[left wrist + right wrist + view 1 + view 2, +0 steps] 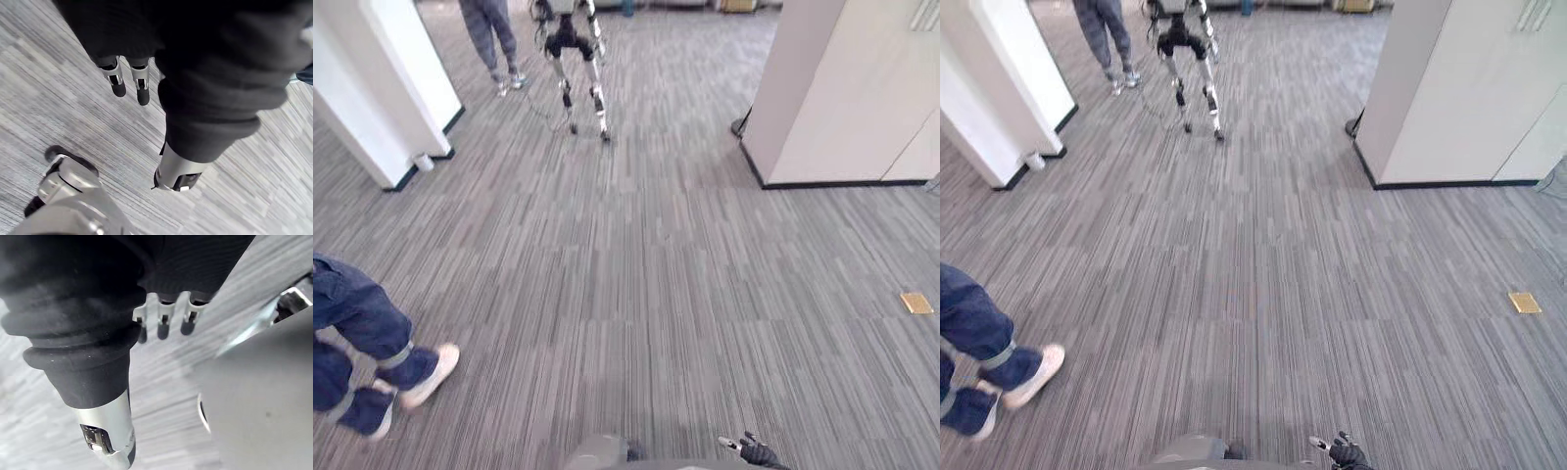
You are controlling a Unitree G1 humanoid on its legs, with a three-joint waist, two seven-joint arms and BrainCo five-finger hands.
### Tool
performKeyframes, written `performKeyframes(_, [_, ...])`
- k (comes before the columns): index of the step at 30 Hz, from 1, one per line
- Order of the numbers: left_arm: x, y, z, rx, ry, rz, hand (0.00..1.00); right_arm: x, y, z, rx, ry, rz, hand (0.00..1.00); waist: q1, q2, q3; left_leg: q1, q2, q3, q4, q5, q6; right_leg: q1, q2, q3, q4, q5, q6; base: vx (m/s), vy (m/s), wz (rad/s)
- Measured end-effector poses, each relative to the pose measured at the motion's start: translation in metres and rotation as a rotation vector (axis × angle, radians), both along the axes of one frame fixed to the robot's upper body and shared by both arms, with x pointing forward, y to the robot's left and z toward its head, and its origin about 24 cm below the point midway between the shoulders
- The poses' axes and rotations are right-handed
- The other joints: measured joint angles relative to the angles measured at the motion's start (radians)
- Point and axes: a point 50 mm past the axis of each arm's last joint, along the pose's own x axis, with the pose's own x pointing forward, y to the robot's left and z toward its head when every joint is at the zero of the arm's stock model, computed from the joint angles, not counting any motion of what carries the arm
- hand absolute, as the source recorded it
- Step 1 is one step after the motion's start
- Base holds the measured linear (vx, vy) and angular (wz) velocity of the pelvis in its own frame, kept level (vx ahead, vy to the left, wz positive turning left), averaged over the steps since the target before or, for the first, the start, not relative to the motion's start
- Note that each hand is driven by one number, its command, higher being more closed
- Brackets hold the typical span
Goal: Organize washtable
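L hand (115,78): fingers (142,90) hang straight down, loosely apart, thumb (176,171) standing off to the side. We see nothing btwn them, just striped carpet (656,274) underneath. R hand (164,316): same story. The fingers (188,316) are relaxed in a row and pointing at the floor, the thumb (110,431) is apart from them, and nothing is held. In the head views we also see a bit of the R hand at the bottom edge, right of centre, dark cover w/ a fingertip poking out.

Where the washtable is, we can't tell from these views.

Further out it's grey striped carpet all round. At our lower left is a person (357,343) in blue jeans w/ light shoes (431,374), one foot ahead of the other, close to us. At far top left a white wall block (372,88) w/ dark skirting has a small white cup-like obj (424,163) at its corner; we can't tell what it is. At far top centre a second legged robot (578,69) stands on the carpet, w/ another person (491,34) in grey trousers just beside it on the left. At top right is a pale cabinet block (842,88) w/ a dark base strip. A small tan plate (916,303) lies flat in the carpet at the right edge, well apart from everything else.
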Motion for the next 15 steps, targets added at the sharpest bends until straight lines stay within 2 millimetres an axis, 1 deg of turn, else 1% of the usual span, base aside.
performKeyframes(1, [0.001, 0.000, 0.000, 0.001, 0.000, -0.016, 0.00, 0.001, -0.001, 0.001, -0.003, -0.007, -0.003, 0.00, -0.005, 0.001, 0.000, 0.036, -0.002, -0.002, -0.019, -0.006, 0.003, -0.029, -0.004, -0.046, 0.041, -0.008, -0.016, 0.39, 0.117, -0.11])
performKeyframes(2, [0.005, 0.001, 0.000, 0.004, -0.003, -0.049, 0.00, 0.001, -0.003, 0.001, -0.008, -0.014, -0.010, 0.00, -0.007, 0.002, 0.000, 0.081, -0.002, -0.003, -0.057, -0.013, 0.010, -0.068, -0.013, -0.117, 0.067, -0.038, -0.069, 0.37, 0.105, 0.01])
performKeyframes(3, [0.019, 0.004, 0.002, 0.017, -0.026, -0.097, 0.00, 0.000, -0.008, 0.002, -0.015, -0.021, -0.037, 0.00, -0.023, 0.002, 0.000, 0.143, -0.002, -0.028, -0.102, -0.022, 0.026, -0.141, -0.014, -0.212, 0.030, -0.089, -0.147, 0.37, 0.094, 0.18])
performKeyframes(4, [0.025, 0.003, 0.002, 0.015, -0.040, -0.111, 0.00, 0.000, -0.010, 0.003, -0.018, -0.023, -0.049, 0.00, -0.038, 0.001, 0.001, 0.158, -0.001, -0.046, -0.114, -0.027, 0.028, -0.169, -0.012, -0.239, -0.008, -0.108, -0.165, 0.43, 0.057, 0.63])
performKeyframes(5, [0.043, 0.002, 0.004, 0.017, -0.081, -0.128, 0.00, -0.008, -0.015, 0.002, -0.027, -0.007, -0.073, 0.00, -0.067, 0.012, 0.007, 0.196, 0.004, -0.086, -0.131, -0.040, 0.031, -0.217, -0.002, -0.273, -0.114, -0.136, -0.188, 0.49, 0.015, 0.83])
performKeyframes(6, [0.057, 0.001, 0.006, 0.017, -0.114, -0.136, 0.00, -0.016, -0.018, 0.001, -0.030, 0.010, -0.107, 0.00, -0.077, 0.018, 0.022, 0.230, 0.018, -0.108, -0.148, -0.048, 0.028, -0.244, 0.015, -0.276, -0.227, -0.137, -0.194, 0.63, 0.002, 1.05])
performKeyframes(7, [0.070, -0.004, 0.008, 0.010, -0.149, -0.144, 0.00, -0.034, -0.015, -0.002, -0.016, 0.054, -0.157, 0.00, -0.083, 0.033, 0.025, 0.265, 0.037, -0.143, -0.173, -0.058, 0.011, -0.276, 0.026, -0.282, -0.432, -0.095, -0.203, 0.65, -0.007, 0.82])
performKeyframes(8, [0.079, -0.009, 0.009, 0.004, -0.176, -0.148, 0.00, -0.047, -0.014, -0.003, -0.006, 0.081, -0.197, 0.00, -0.085, 0.036, 0.024, 0.300, 0.044, -0.162, -0.204, -0.065, 0.001, -0.298, 0.019, -0.288, -0.602, -0.036, -0.202, 0.58, -0.013, 0.63])
performKeyframes(9, [0.084, -0.011, 0.011, 0.004, -0.192, -0.152, 0.00, -0.053, -0.013, -0.003, -0.001, 0.094, -0.212, 0.00, -0.086, 0.036, 0.024, 0.324, 0.050, -0.171, -0.229, -0.071, -0.011, -0.310, 0.019, -0.294, -0.713, 0.009, -0.197, 0.82, -0.056, 0.55])
performKeyframes(10, [0.089, -0.018, 0.012, -0.006, -0.222, -0.134, 0.00, -0.061, -0.009, -0.004, 0.018, 0.118, -0.243, 0.00, -0.108, 0.041, 0.022, 0.400, 0.082, -0.189, -0.272, -0.098, -0.060, -0.334, 0.020, -0.321, -0.905, 0.078, -0.218, 0.59, -0.054, 0.44])
performKeyframes(11, [0.088, -0.018, 0.012, -0.005, -0.219, -0.129, 0.00, -0.062, -0.006, -0.005, 0.026, 0.121, -0.245, 0.00, -0.112, 0.038, 0.021, 0.405, 0.082, -0.191, -0.262, -0.101, -0.066, -0.338, 0.020, -0.323, -0.908, 0.084, -0.226, 0.97, -0.120, 0.49])
performKeyframes(12, [0.086, -0.022, 0.011, -0.017, -0.215, -0.103, 0.00, -0.064, -0.006, -0.005, 0.028, 0.121, -0.258, 0.00, -0.114, 0.040, 0.016, 0.417, 0.106, -0.194, -0.183, -0.117, -0.095, -0.341, 0.035, -0.329, -0.873, 0.209, -0.257, 0.91, -0.121, 0.28])
performKeyframes(13, [0.079, -0.025, 0.009, -0.029, -0.201, -0.069, 0.00, -0.071, -0.011, -0.003, 0.017, 0.121, -0.283, 0.00, -0.111, 0.062, -0.004, 0.389, 0.143, -0.202, -0.071, -0.107, -0.114, -0.334, 0.051, -0.351, -0.842, 0.324, -0.282, 0.91, -0.121, 0.27])
performKeyframes(14, [0.074, -0.028, 0.007, -0.038, -0.189, -0.045, 0.00, -0.071, -0.013, -0.003, 0.014, 0.113, -0.303, 0.00, -0.110, 0.065, -0.012, 0.368, 0.160, -0.201, -0.007, -0.086, -0.146, -0.328, 0.060, -0.366, -0.829, 0.364, -0.281, 0.92, -0.169, 0.15])
performKeyframes(15, [0.069, -0.036, 0.004, -0.067, -0.172, 0.000, 0.00, -0.067, -0.023, -0.001, -0.006, 0.090, -0.346, 0.00, -0.112, 0.101, -0.018, 0.293, 0.196, -0.198, 0.158, 0.024, -0.147, -0.299, 0.099, -0.395, -0.812, 0.311, -0.297, 0.71, -0.154, 0.04])
